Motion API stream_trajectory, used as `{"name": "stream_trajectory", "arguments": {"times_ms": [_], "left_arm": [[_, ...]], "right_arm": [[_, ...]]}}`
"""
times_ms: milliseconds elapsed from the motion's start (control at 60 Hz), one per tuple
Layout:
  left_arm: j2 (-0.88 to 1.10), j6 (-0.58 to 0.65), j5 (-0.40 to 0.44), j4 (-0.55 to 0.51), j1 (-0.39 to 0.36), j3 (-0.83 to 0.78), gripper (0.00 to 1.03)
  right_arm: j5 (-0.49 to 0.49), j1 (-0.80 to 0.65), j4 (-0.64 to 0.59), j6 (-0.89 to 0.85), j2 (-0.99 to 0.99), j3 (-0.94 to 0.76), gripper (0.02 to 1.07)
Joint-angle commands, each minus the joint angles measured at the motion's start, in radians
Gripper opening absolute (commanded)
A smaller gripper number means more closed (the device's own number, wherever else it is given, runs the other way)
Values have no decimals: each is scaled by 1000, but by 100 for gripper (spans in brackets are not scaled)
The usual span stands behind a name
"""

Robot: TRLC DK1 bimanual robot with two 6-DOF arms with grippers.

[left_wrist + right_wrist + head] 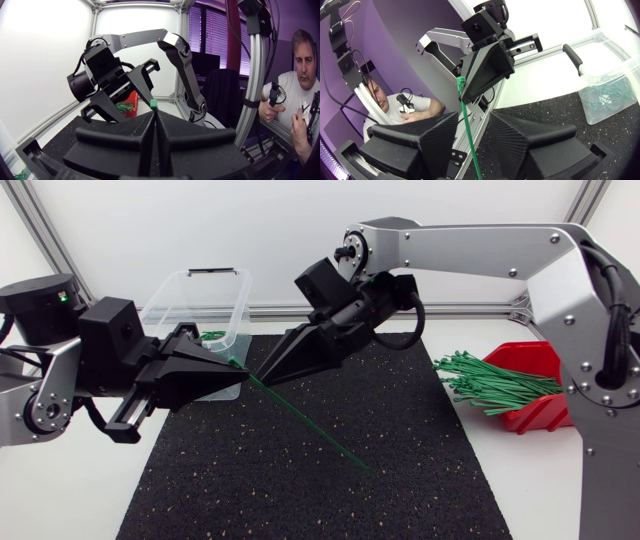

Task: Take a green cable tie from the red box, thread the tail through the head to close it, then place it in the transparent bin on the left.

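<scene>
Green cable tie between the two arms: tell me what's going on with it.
The left end effector is shut on the head end of the green cable tie, whose straight tail slants down over the black mat. The right end effector is open around the strap beside it. The tie isn't looped yet; the transparent bin stands behind them.

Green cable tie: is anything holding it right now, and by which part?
The left gripper is shut on the green cable tie just behind its head. The tail runs free through the right gripper, which is open and does not clamp it.
</scene>
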Motion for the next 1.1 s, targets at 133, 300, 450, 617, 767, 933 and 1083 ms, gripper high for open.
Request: {"name": "stream_trajectory", "arguments": {"times_ms": [133, 300, 450, 617, 767, 933, 1083], "left_arm": [[-48, -53, 19, 16, 53, 26, 4], [-59, -86, 15, 16, 78, 20, 4], [-89, -103, 12, 16, 96, 2, 4], [-100, -127, -21, 16, 108, 3, 4], [-99, -132, -44, 6, 160, 8, 4], [-103, -135, -47, -36, 190, 12, 4], [-109, -135, -66, -79, 190, 16, 3]], "right_arm": [[39, -50, -51, -22, -15, -45, 67], [123, -47, 113, 128, -18, -69, 66], [240, -35, 357, 304, -37, -127, 66], [444, 2, 713, 545, -130, -273, 66], [643, 22, 972, 686, -247, -414, 66], [795, 42, 1107, 761, -331, -482, 66], [879, 65, 1185, 818, -399, -511, 66]]}}
